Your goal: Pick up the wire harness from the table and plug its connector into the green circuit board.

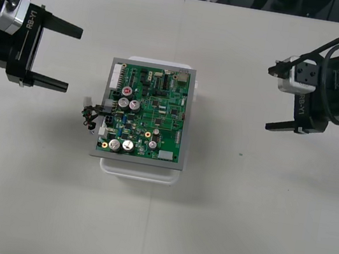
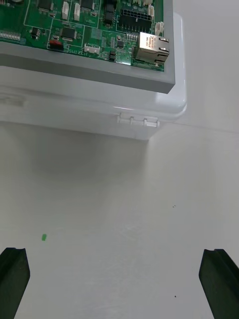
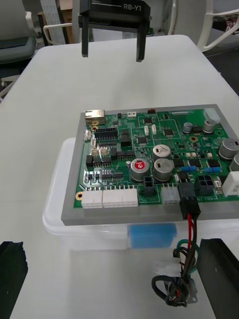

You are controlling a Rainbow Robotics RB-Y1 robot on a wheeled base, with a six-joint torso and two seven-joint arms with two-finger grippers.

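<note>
Left gripper (image 1: 64, 57) is moving slowly over the table (image 1: 254, 243) on the left, well apart from the board. Its fingers are spread wide and nothing is held. "RB-Y1" is read in white on its body.

Wire harness (image 1: 92, 118) is found at the board's left edge. The black plug (image 3: 189, 206) appears seated in a connector on the edge of the green circuit board (image 1: 149, 111). Red, black and green wires (image 3: 189, 233) drop from it over the side of the white base (image 1: 140, 170) into a loose tangle on the table. Full seating cannot be confirmed. Silkscreen print on the board is too small to be read.

Right gripper (image 1: 275, 97) is moving slowly on the right, also well apart from the board, fingers spread, empty. "RB-Y1" is read on it as well, most clearly in the left wrist view.

Risks, as judged:
- If the plug is only partly in, it could be pulled back out by the weight of the dangling wires.
- The tangle lies on the left gripper's side, so a low pass there could snag the loop and yank the plug or drag the base.
- A re-press done off-axis could bend the pins or tip the board on its base.
</note>
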